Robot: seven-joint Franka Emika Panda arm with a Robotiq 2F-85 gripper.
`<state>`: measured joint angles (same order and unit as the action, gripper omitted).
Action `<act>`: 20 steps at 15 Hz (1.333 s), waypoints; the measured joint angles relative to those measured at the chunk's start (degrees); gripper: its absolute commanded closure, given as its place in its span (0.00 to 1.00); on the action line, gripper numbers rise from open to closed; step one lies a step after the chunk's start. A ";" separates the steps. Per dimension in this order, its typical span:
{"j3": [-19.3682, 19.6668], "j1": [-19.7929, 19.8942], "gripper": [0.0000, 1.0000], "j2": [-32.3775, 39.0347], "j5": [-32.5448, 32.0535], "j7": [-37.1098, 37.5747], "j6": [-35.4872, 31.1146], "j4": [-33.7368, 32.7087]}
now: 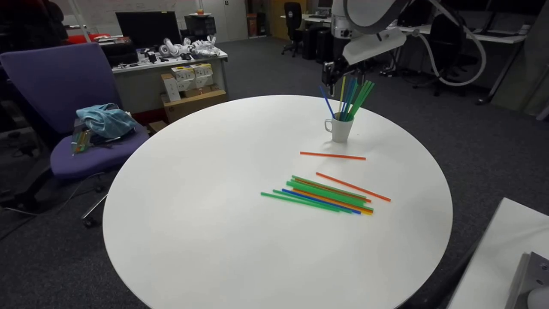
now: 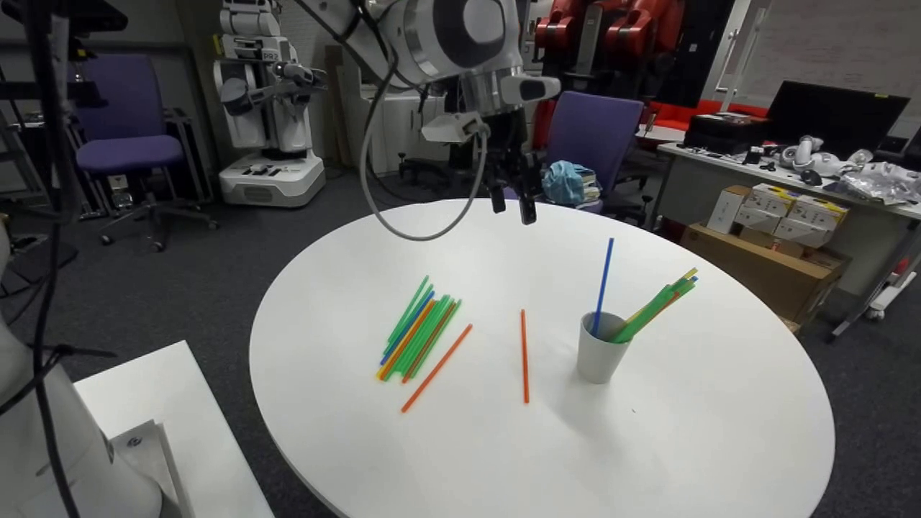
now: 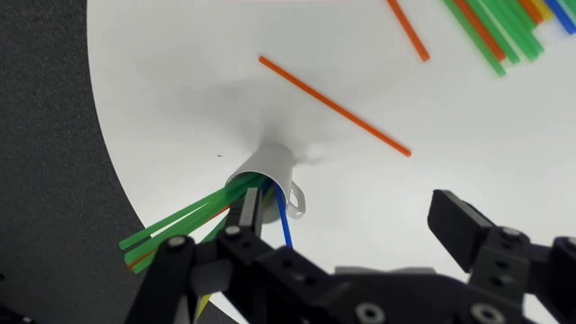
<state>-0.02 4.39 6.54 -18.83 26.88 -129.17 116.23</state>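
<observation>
I have the pincer (image 3: 346, 200) spread wide, higher than the white mug (image 3: 275, 161) and off toward its handle side; drinking straws (image 2: 647, 314) lean inside that mug.

The mug (image 1: 341, 132) is showing plain white; the contained straws (image 2: 651, 312) are displaying green, blue, yellow and orange-red. The straw bundle (image 1: 326, 193) is presenting green, blue, yellow and orange; two loose straws (image 3: 335, 106), orange-red. The gripper (image 2: 514, 210) is showing mainly black, the tabletop (image 1: 193, 180) white, two chairs (image 2: 593, 128) purple.
</observation>
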 measured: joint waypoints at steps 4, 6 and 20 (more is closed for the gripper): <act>1.41 -0.63 0.00 3.64 0.37 0.00 -0.28 -3.41; 1.42 -0.73 0.00 3.70 0.38 0.00 -0.25 -3.64; 7.27 -5.71 0.00 17.82 -4.00 9.16 -8.86 -15.16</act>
<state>7.25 -1.32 24.36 -22.82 36.04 -138.03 101.06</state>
